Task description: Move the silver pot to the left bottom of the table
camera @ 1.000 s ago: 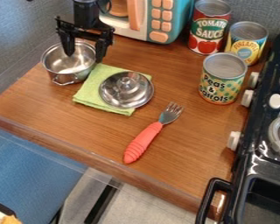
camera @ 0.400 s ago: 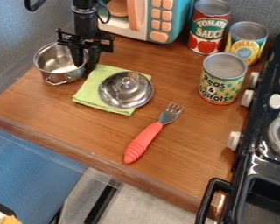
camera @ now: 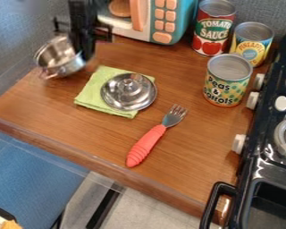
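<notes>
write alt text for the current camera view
A black claw grips a tilted silver pot by its wall, at the upper left of a wooden table. Nearby are a metal lid on a green cloth, a red-handled fork and three cans.

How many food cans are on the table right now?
3: the tomato sauce can beside the toy microwave, the pineapple can to its right, and the peas and carrots can in front of them, nearest the stove knobs.
</notes>
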